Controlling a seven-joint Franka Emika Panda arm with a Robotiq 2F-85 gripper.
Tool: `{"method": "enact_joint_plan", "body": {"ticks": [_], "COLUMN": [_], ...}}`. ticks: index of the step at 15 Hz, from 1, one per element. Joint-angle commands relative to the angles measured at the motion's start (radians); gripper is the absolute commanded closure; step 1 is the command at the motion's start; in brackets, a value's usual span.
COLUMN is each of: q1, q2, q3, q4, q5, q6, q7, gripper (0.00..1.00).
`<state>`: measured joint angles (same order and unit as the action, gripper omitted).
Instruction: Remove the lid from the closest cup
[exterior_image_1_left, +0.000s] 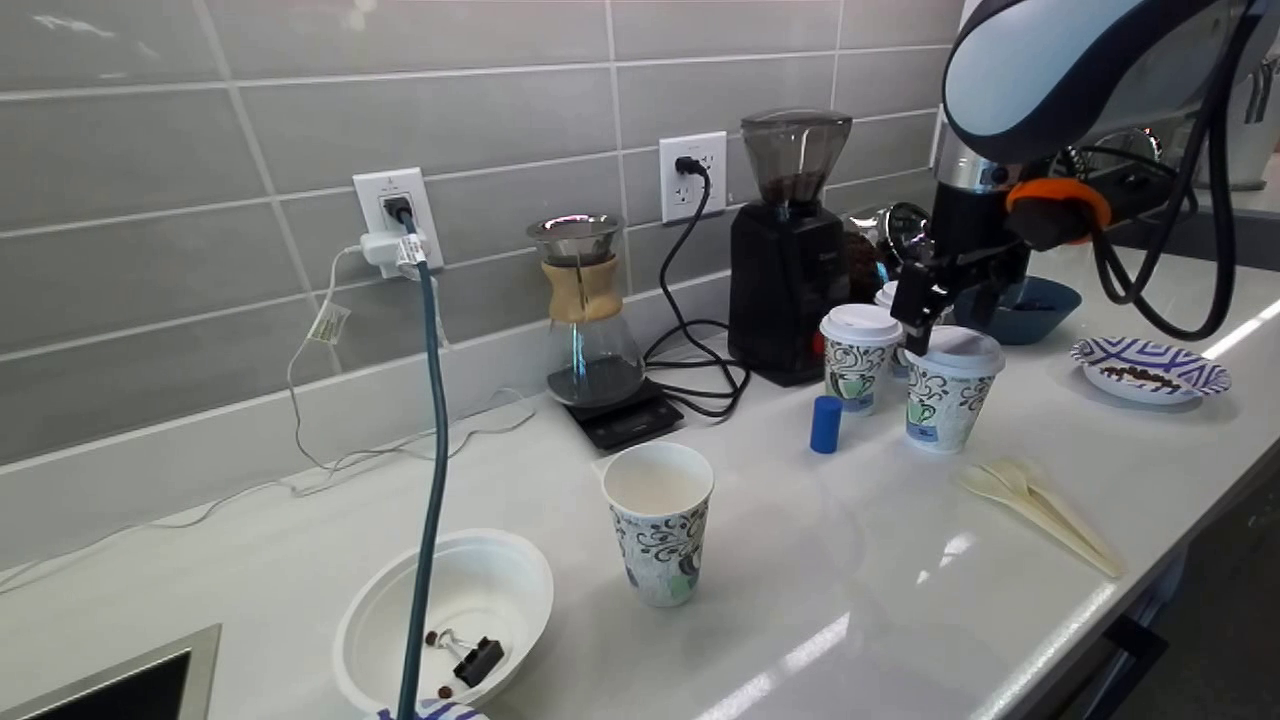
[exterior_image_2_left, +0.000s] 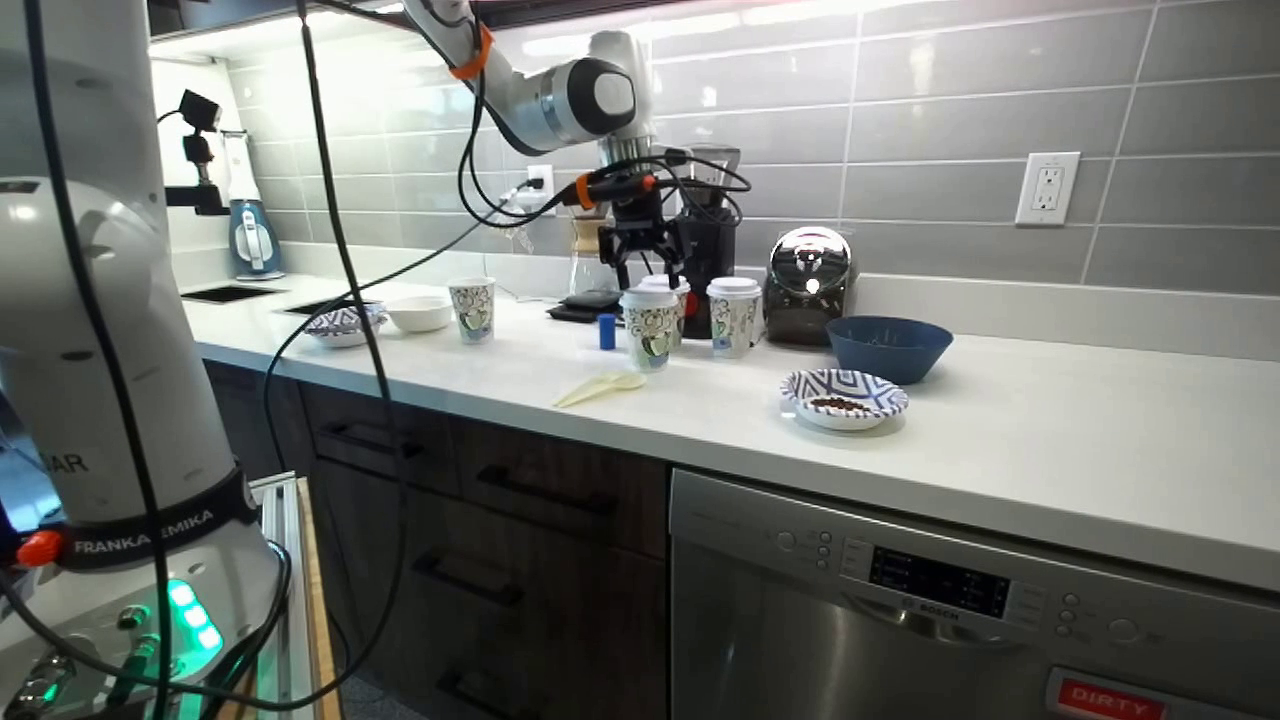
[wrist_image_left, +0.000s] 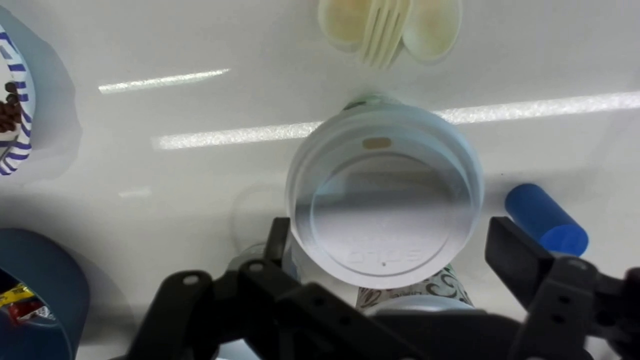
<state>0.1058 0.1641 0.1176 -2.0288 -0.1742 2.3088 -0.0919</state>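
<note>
The nearest lidded paper cup (exterior_image_1_left: 945, 408) stands upright on the counter with a white lid (exterior_image_1_left: 962, 348) on it. The cup (exterior_image_2_left: 650, 340) and its lid (exterior_image_2_left: 649, 298) also show in an exterior view. In the wrist view the lid (wrist_image_left: 385, 205) fills the middle and hides most of the cup. My gripper (wrist_image_left: 390, 225) is open, with one finger on each side of the lid's lower half. The left finger is very close to the lid's edge; I cannot tell if it touches. The gripper (exterior_image_2_left: 649, 272) is over the cup in an exterior view.
Other lidded cups (exterior_image_1_left: 858, 350) stand just behind, by a black coffee grinder (exterior_image_1_left: 785, 290). A blue cylinder (wrist_image_left: 545, 217) stands beside the cup. Pale cutlery (exterior_image_1_left: 1040, 515) lies in front. A blue bowl (exterior_image_2_left: 890, 350), a patterned bowl (exterior_image_2_left: 845, 420) and a lidless cup (exterior_image_1_left: 660, 545) stand farther off.
</note>
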Motion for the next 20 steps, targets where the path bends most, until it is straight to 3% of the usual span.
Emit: {"method": "enact_joint_plan", "body": {"ticks": [1, 4, 9, 10, 13, 18, 20], "q1": [-0.008, -0.015, -0.021, -0.020, -0.020, -0.025, -0.028], "q2": [0.017, 0.018, 0.021, 0.021, 0.019, 0.010, 0.007], "q3": [-0.005, -0.005, -0.003, -0.003, -0.005, -0.008, -0.010], "q4": [0.021, 0.022, 0.026, 0.028, 0.032, 0.043, 0.053], "q5": [0.034, 0.052, 0.088, 0.094, 0.099, 0.103, 0.103], "q6": [-0.013, -0.018, -0.030, -0.031, -0.038, -0.058, -0.072], "q7": [-0.042, -0.054, -0.084, -0.087, -0.097, -0.106, -0.108], "gripper": [0.00, 0.01, 0.15, 0.24, 0.29, 0.35, 0.31]}}
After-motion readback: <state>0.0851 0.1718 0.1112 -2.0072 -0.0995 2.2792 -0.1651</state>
